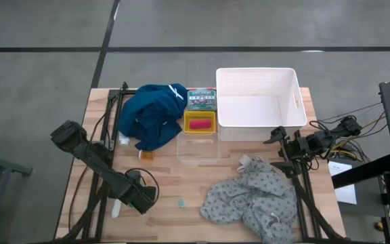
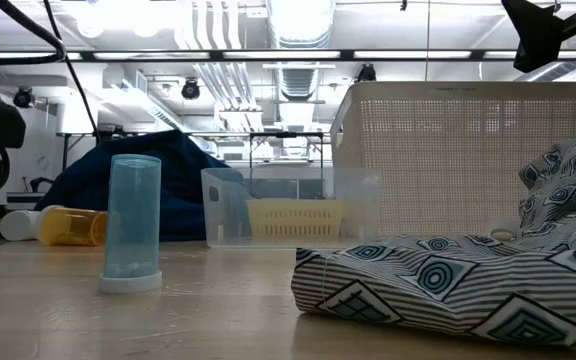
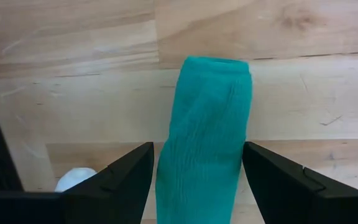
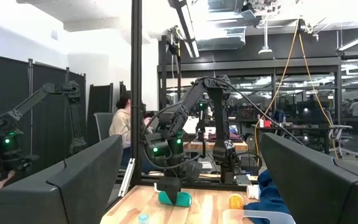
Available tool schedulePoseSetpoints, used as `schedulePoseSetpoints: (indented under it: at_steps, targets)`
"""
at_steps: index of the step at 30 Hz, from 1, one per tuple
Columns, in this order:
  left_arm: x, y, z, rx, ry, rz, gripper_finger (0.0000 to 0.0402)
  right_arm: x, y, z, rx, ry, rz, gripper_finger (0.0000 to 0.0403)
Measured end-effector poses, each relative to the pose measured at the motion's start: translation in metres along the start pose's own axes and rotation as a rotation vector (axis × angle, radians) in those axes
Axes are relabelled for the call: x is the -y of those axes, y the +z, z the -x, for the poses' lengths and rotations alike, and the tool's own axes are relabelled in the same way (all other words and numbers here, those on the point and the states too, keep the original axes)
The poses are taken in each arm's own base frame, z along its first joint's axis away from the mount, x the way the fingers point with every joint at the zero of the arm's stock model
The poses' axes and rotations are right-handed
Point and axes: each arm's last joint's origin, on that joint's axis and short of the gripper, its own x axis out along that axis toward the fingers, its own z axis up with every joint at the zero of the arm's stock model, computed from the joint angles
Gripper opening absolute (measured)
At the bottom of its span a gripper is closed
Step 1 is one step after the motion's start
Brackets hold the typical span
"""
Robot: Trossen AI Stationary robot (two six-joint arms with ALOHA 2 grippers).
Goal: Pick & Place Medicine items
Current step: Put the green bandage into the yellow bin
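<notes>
Left hand [image 3: 197, 186], lower left of high view, was spread open around green tube [image 3: 207, 137]; fingers should be closed evenly mid-tube.

Cloths and bins on a wooden table, with a workshop behind

A dark blue cloth [image 1: 152, 116] lies heaped at the table's [image 1: 175, 183] far left part, and just beside it stands a small yellow basket [image 1: 200, 123] with a green box [image 1: 201, 99] touching its far side. A clear tub [image 1: 198, 149] sits just in front of the yellow basket. A large white basket [image 1: 260, 103] with perforated walls stands at the far right, next to the yellow one. A grey patterned cloth [image 1: 252, 200] is crumpled at the near right. Beyond the table, a person [image 4: 122, 129] sits among other robot arms [image 4: 191, 134] and desks under ceiling lights
</notes>
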Motion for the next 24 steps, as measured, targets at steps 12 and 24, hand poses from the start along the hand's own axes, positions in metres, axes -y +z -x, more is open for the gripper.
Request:
schedulePoseSetpoints:
  at_steps: [12, 24]
  targets:
    - [-0.002, 0.003, -0.011, -0.019, -0.015, 0.001, 0.025, 0.0, 0.0, 0.0, 0.0, 0.0, 0.0, 0.038]
    - [-0.001, 0.002, -0.011, -0.028, -0.021, 0.001, 0.021, 0.0, 0.0, 0.0, 0.0, 0.0, 0.0, 0.038]
